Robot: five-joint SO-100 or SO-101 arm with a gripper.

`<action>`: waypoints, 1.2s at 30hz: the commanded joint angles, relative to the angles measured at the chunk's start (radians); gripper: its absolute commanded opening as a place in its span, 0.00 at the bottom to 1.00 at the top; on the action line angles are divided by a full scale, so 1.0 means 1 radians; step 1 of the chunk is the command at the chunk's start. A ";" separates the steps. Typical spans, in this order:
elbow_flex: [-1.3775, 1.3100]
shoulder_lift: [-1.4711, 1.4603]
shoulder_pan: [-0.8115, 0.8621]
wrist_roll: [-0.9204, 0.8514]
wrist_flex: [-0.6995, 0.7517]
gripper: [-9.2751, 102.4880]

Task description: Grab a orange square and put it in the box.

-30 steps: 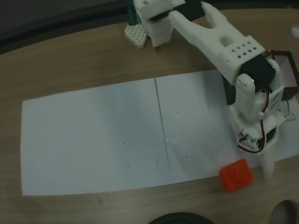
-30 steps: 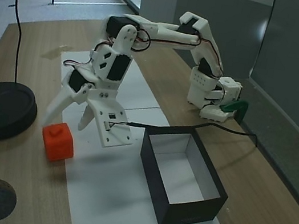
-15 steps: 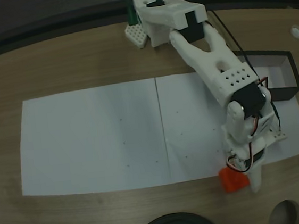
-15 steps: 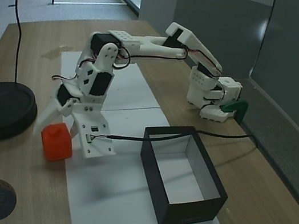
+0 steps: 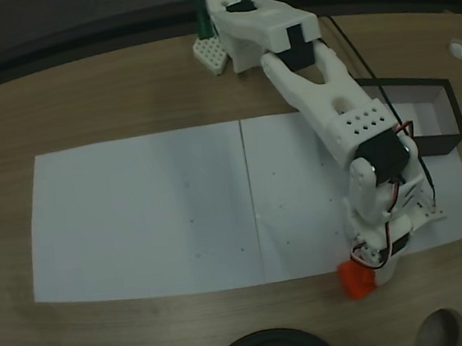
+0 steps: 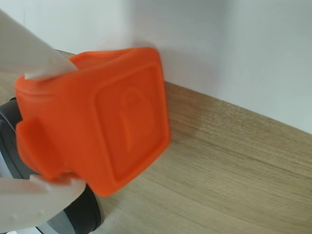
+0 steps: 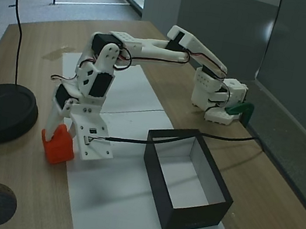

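While the arm is being seen from above in a fixed view, the gripper (image 5: 372, 272) is being held low over the orange square (image 5: 356, 280), which is sitting on bare wood just past the near edge of the white paper (image 5: 144, 215). Part of the cube is being covered by the gripper; most of it is showing. The box (image 5: 438, 118) is being seen at the right edge, well apart from the cube, resting partly on the paper. The arm base (image 5: 228, 29) is mounted at the far table edge.

Wrist view: the orange square (image 6: 102, 131) is being framed close up, with a white finger (image 6: 29, 56) pressed against its upper left and another (image 6: 41, 202) at its lower left. A raised mark is showing on the facing side. The cube is being gripped between the two fingers, as far as can be told. Wood grain and paper are lying behind it.

Other fixed view: the gripper (image 7: 62, 134) is being kept down around the orange square (image 7: 57, 146), fingers straddling it, at the paper's left edge. The box (image 7: 185, 182) is standing open-topped to the right, apart from the cube, white interior showing. A black round stand base (image 7: 0, 111) is sitting on the table to the left, near the cube.
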 commanded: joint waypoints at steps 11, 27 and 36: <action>-0.229 0.707 0.005 -0.160 0.296 0.09; 0.767 1.404 -0.568 -0.048 0.301 0.09; 1.239 1.425 -0.574 -0.081 -0.006 0.09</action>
